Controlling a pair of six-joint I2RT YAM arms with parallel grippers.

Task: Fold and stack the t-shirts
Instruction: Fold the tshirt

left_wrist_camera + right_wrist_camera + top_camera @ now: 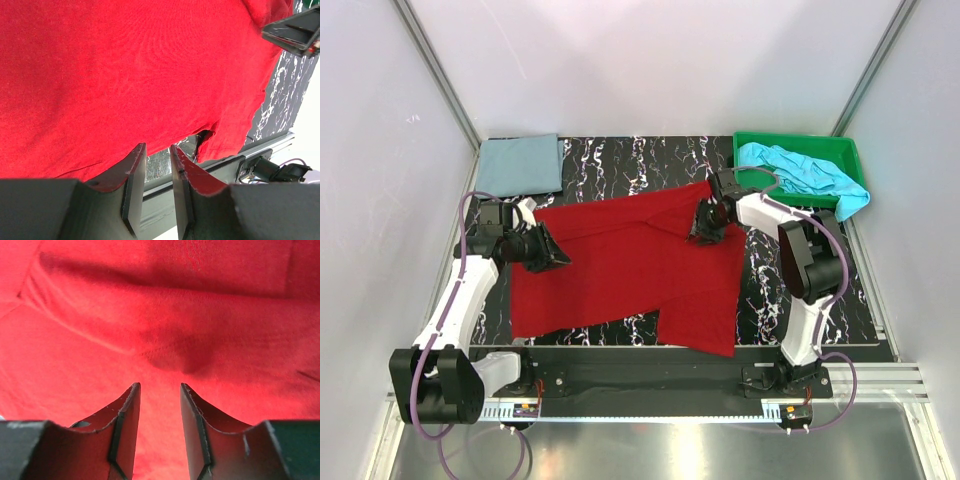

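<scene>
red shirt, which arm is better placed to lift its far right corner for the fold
Right: the right hand is open just over the red shirt by that corner, while the left hand sits at the opposite, left edge.

Top view: illumination is bright, diffuse and even, apparently from overhead. The walls [660, 60] read pale grey-pink. The arms cast short, soft shadows on the red shirt [620, 270]. The steel sheet [650, 445] at the near edge carries a dull sheen. The rails [440, 75] lean outward toward the corners.

Left wrist view: the left fingers [134, 185] are dark and slightly soft, and the right margin is blown out to white.

Right wrist view: the right fingers [125, 430] are sharp. A dark shadow sits under a fold at centre, and saturated red flattens cloth detail.
</scene>
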